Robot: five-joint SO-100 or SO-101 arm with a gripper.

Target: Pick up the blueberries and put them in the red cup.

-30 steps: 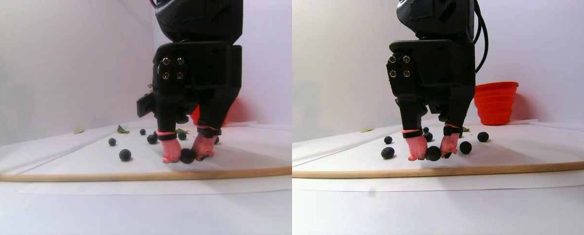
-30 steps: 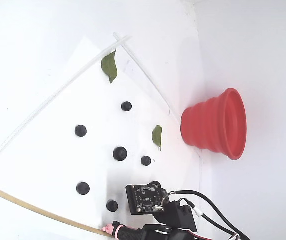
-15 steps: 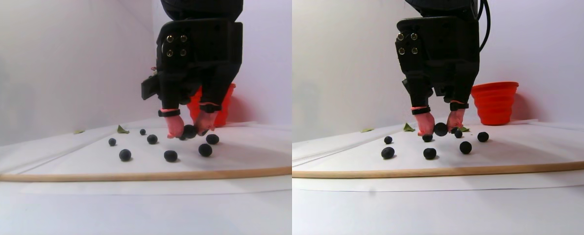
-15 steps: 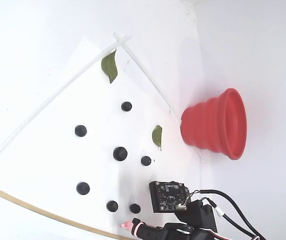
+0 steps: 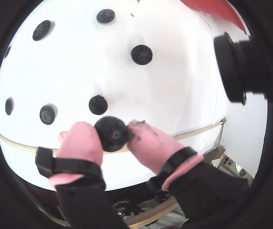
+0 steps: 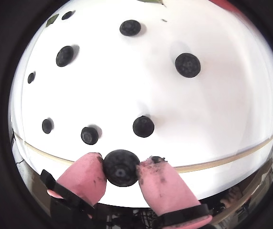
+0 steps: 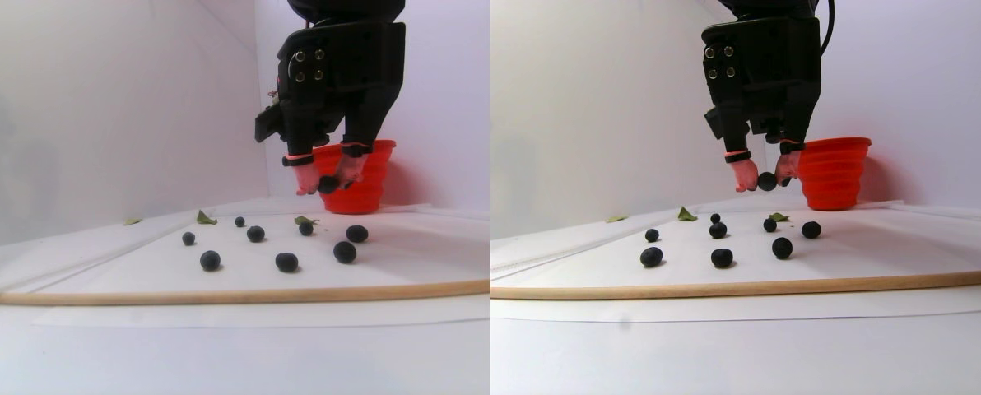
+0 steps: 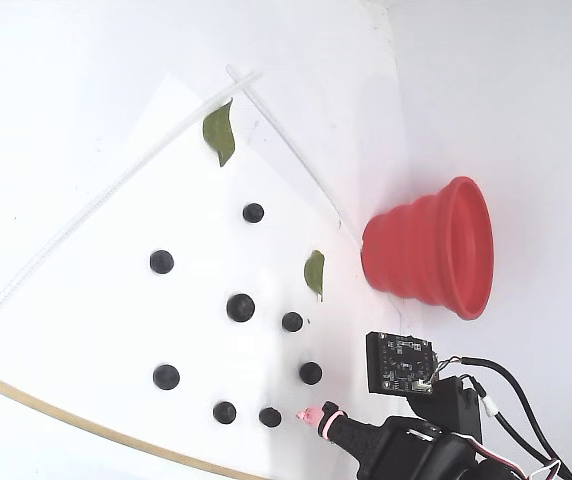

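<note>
My gripper (image 5: 112, 136) is shut on one blueberry (image 5: 111, 134), a near-black ball pinched between the two pink fingertips (image 6: 86, 174). In the stereo pair view the gripper (image 7: 327, 185) hangs well above the table, just in front of the red cup (image 7: 373, 177). The held blueberry (image 7: 766, 181) sits at about the height of the cup's ribbed side. Several other blueberries (image 8: 240, 307) lie scattered on the white sheet. In the fixed view the red cup (image 8: 431, 250) stands at the right, and one pink finger (image 8: 311, 415) pokes out below it.
Two green leaves (image 8: 220, 132) (image 8: 314, 272) lie on the sheet, one close to the cup. A thin wooden strip (image 7: 235, 295) bounds the near side. A white tube (image 8: 96, 200) runs along the far side. White walls close in behind the cup.
The gripper closed on a blueberry at the table, then rose with it and moved back toward the red cup. The other blueberries stayed put.
</note>
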